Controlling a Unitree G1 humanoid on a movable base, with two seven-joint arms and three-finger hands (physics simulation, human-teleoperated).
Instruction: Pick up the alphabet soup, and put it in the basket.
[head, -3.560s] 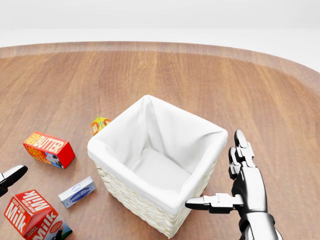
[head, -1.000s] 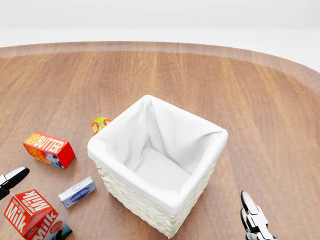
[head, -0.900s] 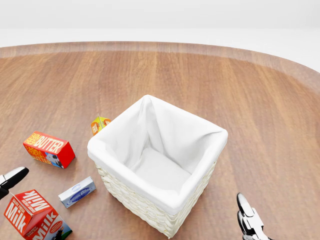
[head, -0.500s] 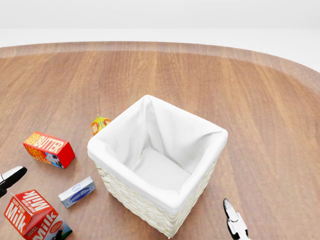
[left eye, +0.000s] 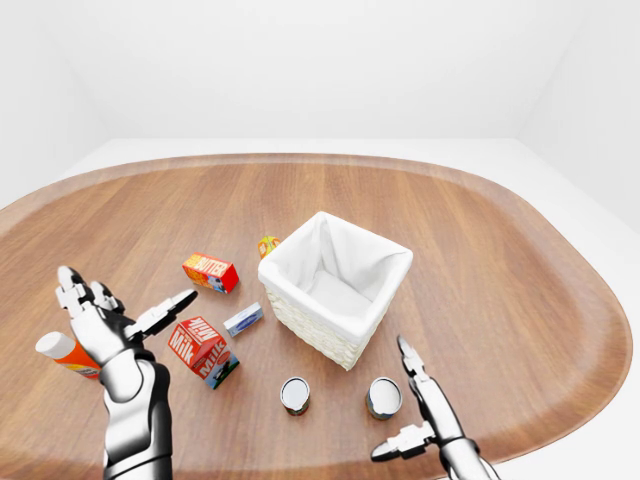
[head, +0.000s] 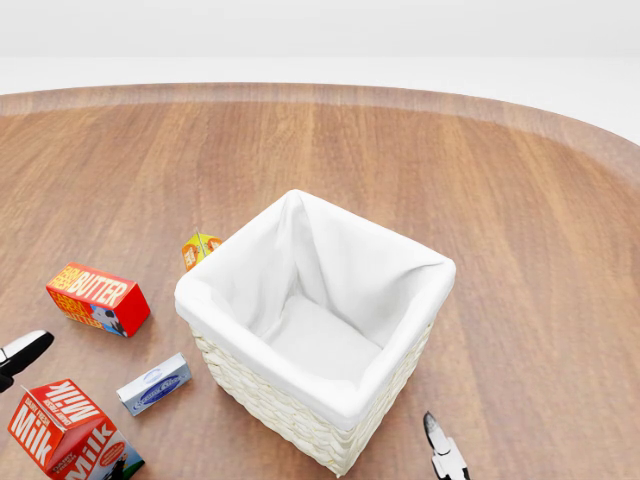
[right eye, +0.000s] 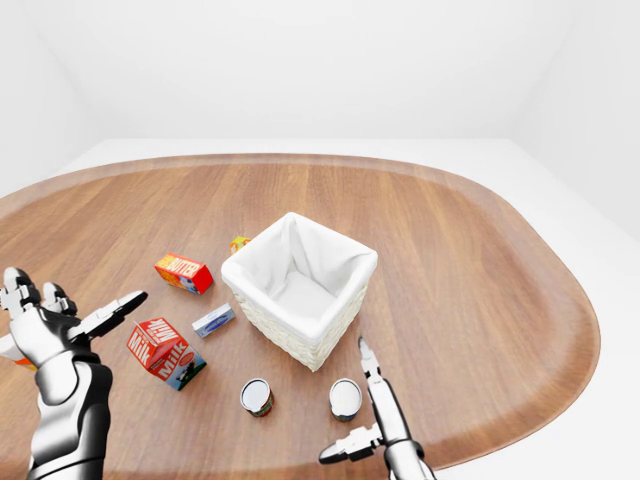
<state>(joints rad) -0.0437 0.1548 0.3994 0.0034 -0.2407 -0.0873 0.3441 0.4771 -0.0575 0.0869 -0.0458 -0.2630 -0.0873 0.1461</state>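
Two cans stand upright on the wooden table below the basket in the left-eye view, one on the left (left eye: 295, 394) and one on the right (left eye: 383, 397). I cannot tell which is the alphabet soup. The white cloth-lined wicker basket (left eye: 312, 327) stands mid-table and its inside looks empty in the head view (head: 268, 402). My right hand (left eye: 412, 418) is open, just right of the right can, not touching it. My left hand (left eye: 115, 315) is open and raised at the left, beside the milk carton (left eye: 202, 350).
A red butter box (left eye: 210, 271), a small blue-and-white box (left eye: 243, 319) and an orange-yellow box (left eye: 267, 245) lie left of the basket. A white-capped tube (left eye: 62, 352) lies behind my left hand. The table's edge runs close below the cans.
In the head view my right hand has sunk and slid left along the bottom edge; only a fingertip shows now. The left fingertip has hardly moved. The objects have not moved.
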